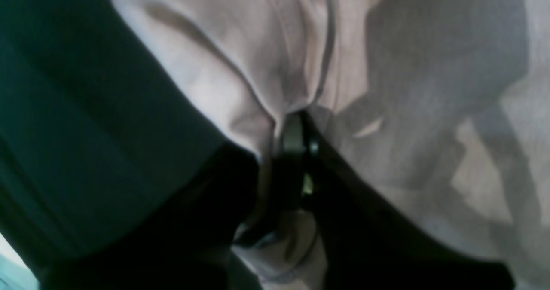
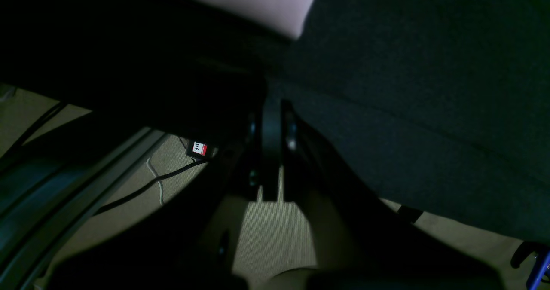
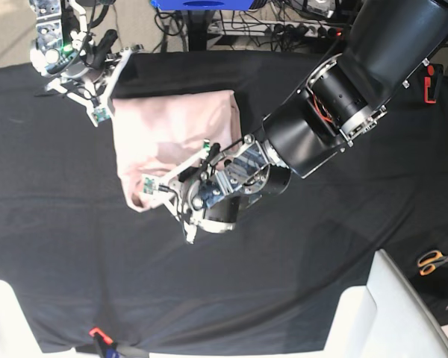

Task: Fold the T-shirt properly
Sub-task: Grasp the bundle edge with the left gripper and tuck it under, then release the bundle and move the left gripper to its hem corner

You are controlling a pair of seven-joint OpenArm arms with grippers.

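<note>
Black cloth [image 3: 299, 253] covers the table, with the pink T-shirt [image 3: 172, 127] lying partly folded on it. Left gripper [image 1: 296, 122] is opening with a fabric fold still between its fingers, letting it go. Right gripper [image 2: 270, 122] sits closed, holding nothing.

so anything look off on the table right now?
Only the T-shirt: partly folded, its lower-left corner bunched and wrinkled near where the left gripper is letting go of it. Right gripper sits shut at the top-left corner. Nothing looks torn or spilled.
</note>
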